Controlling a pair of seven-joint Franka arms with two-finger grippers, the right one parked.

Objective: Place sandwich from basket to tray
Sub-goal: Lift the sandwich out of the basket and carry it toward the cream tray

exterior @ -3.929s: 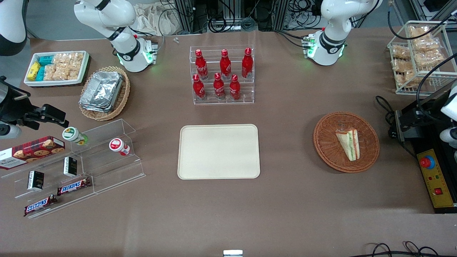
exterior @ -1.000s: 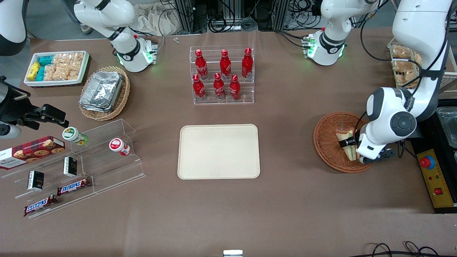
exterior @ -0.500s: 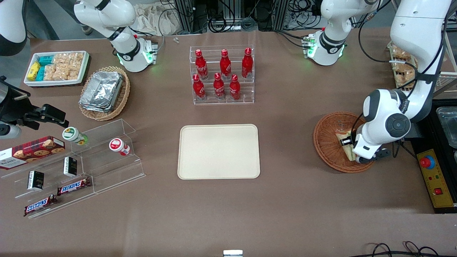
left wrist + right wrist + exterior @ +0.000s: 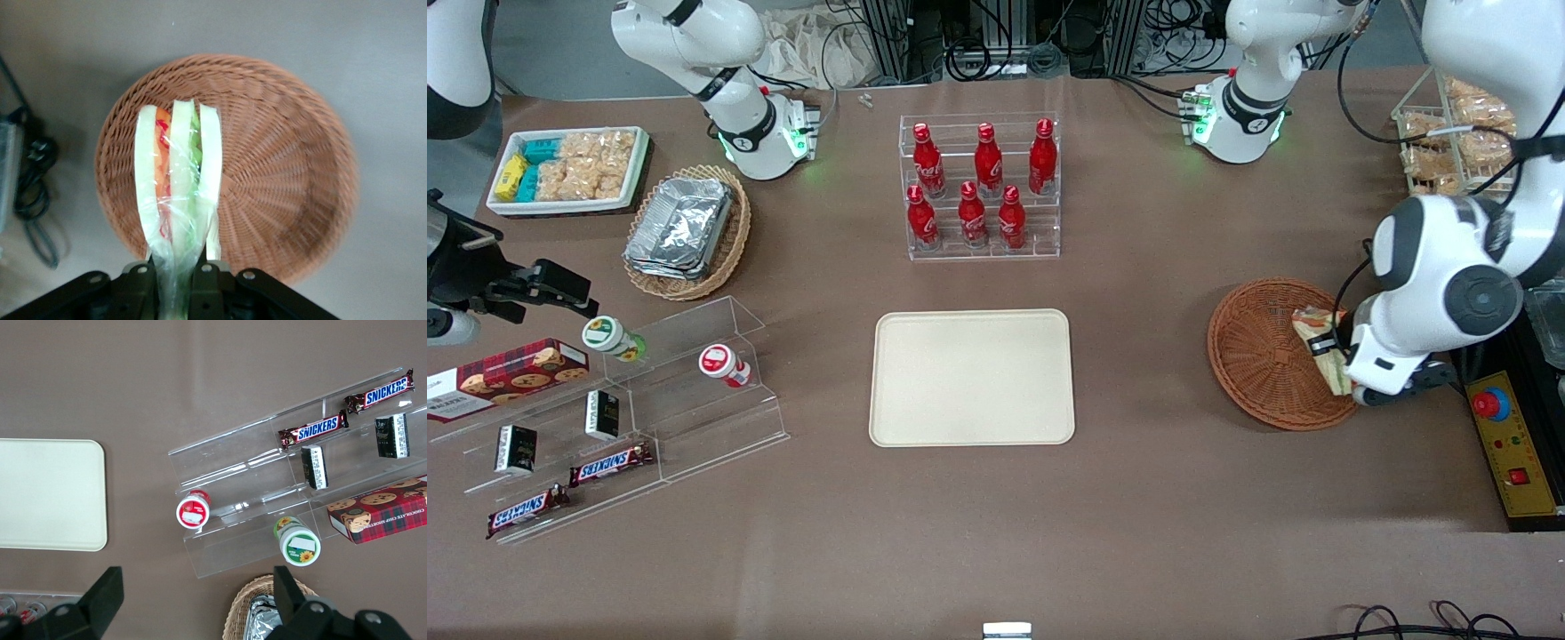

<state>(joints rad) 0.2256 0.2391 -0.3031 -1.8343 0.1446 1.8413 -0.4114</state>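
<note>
Left wrist view: pincer (image 4: 175, 273) clamped on sandwich (image 4: 177, 173), now lifted clear above basket (image 4: 280, 167). Grasp done; carry to tray (image 4: 971, 377) remains.

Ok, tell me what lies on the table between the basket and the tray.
Nothing: the front view shows bare brown tabletop between basket and tray. The pincer holds the sandwich over the basket.
</note>
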